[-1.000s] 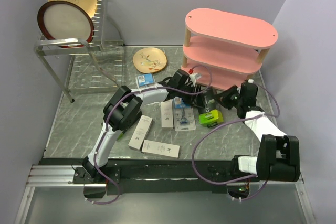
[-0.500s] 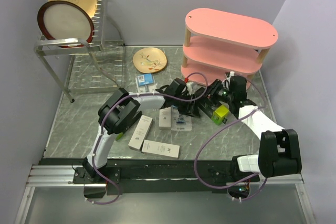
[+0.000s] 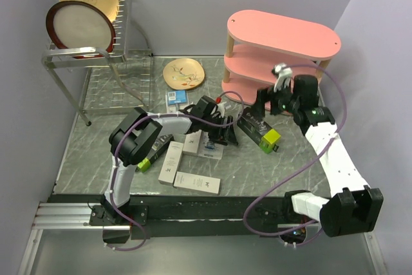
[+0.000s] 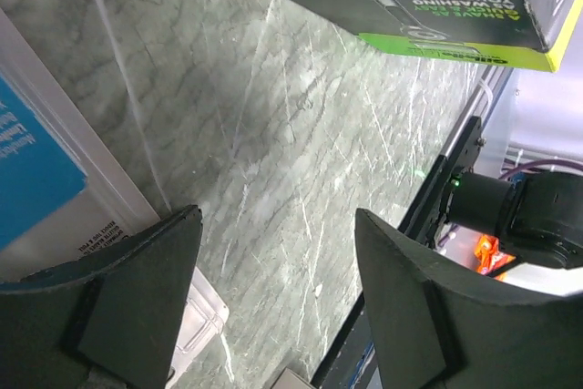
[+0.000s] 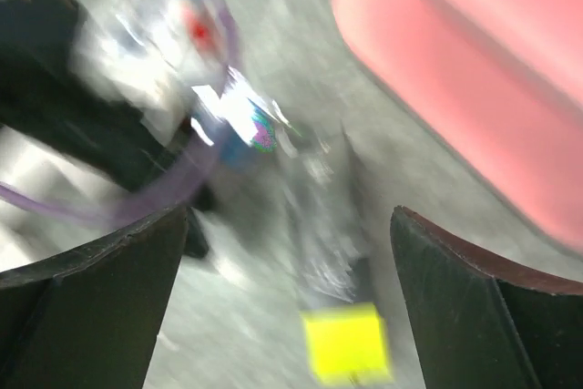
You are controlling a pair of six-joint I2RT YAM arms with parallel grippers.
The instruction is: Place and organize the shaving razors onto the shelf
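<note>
Shaving razors (image 3: 196, 183) lie on the grey marble counter (image 3: 96, 140), none visible on the pink three-tier shelf (image 3: 283, 33). Right jaws gape wide and empty, with the black-and-lime-green box (image 3: 259, 132) just ahead. Left jaws are open and empty beside a blue-white blister card (image 4: 36, 161). Closing off-centre may skid either pack.

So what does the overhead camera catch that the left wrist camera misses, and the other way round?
Only overhead: the pink shelf, the dish rack and its plates. Only the wrist: the lettering on the black-and-lime box, and the left gripper standing open up close. Both: that box and a blue-white card.
</note>
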